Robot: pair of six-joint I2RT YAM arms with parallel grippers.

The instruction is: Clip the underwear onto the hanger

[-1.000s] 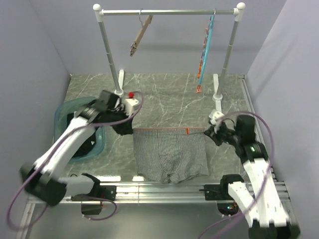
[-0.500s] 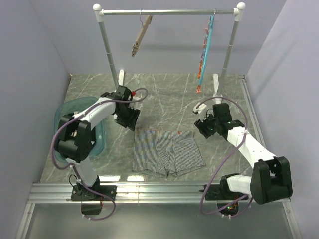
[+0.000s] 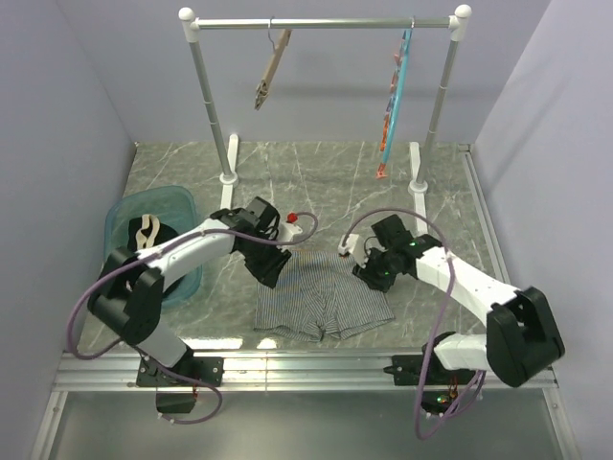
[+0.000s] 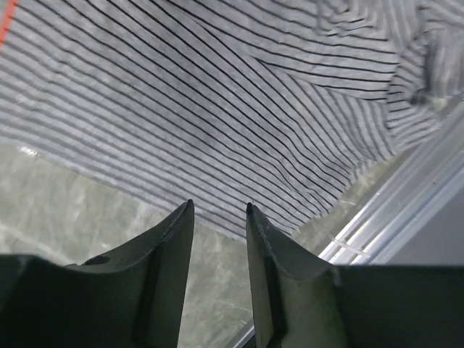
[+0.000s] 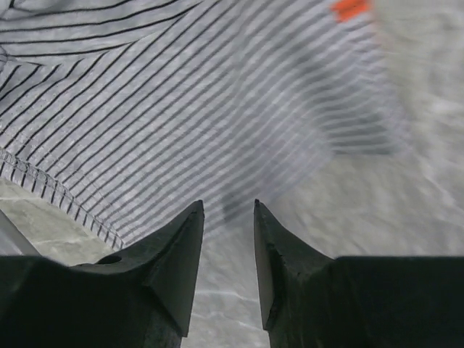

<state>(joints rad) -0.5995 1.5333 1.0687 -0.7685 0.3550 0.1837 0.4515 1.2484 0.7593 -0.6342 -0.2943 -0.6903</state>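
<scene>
Top external: underwear [image 3: 321, 297] no longer aloft.

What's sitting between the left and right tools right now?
The underwear, lying on the table: its waistband end spans from the left tool to the right tool. Top view shows it.

We get soft, even, fairly bright light from overhead, leaving only faint shadows under the arms and a pale glare on the table [image 3: 326, 187] near its front edge. In the right wrist view the underwear [image 5: 181, 94] and its orange tag [image 5: 350, 9] look smeared; the left wrist view shows the stripes crisp.
</scene>
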